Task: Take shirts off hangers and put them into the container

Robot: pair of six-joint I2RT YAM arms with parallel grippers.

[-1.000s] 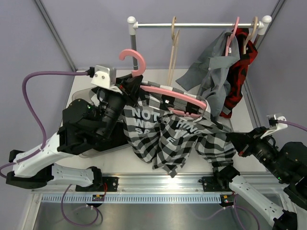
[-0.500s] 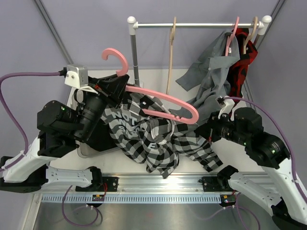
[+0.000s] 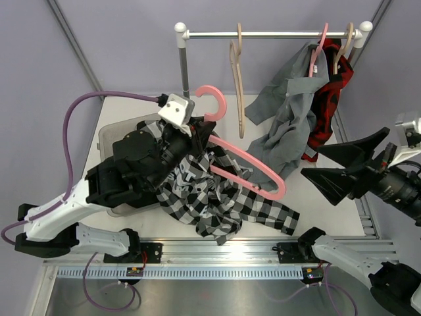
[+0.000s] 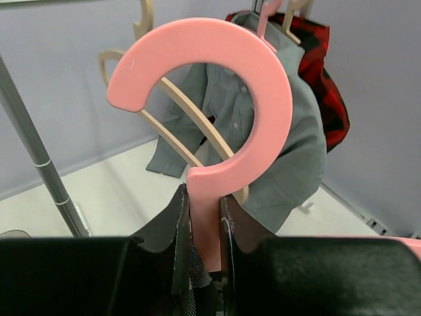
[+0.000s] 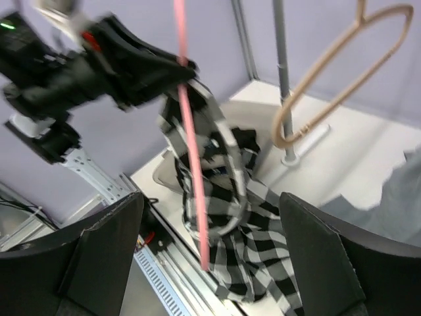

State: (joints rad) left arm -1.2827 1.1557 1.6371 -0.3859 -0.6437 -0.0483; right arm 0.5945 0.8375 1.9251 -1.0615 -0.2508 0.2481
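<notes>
Right arm has swung back from the black-and-white plaid shirt (image 3: 223, 197) to the bench's right edge, and the right gripper (image 3: 318, 166) has let go; its jaws now stand wide apart with nothing between them. The left arm has carried the pink hanger (image 3: 247, 161) rightward, so its hook now sits close to the rail's upright pole (image 3: 185, 72).

The left gripper (image 4: 202, 243) has its jaws clenched on the hanger's neck just below the hook. The left wrist view shows that grip plainly, while from above the arm's body mostly covers it.

The plaid shirt hangs from the hanger close to those jaws and spills onto the bench toward the near edge, its left part by the container (image 3: 108, 138) at the bench's left side. The hanger's far end is bare. The right wrist view looks along the hanger and shows a band of the shirt looped around it, which the top view does not resolve.

On the rail (image 3: 270, 33) along the far edge hang an empty tan hanger (image 3: 238, 85), then a grey shirt (image 3: 293, 112) on a second pink hanger (image 3: 320, 46), and at the right end a red-and-black plaid shirt (image 3: 327, 105) on another tan hanger (image 3: 345, 46). Both the top view and the left wrist view show all of these together.
</notes>
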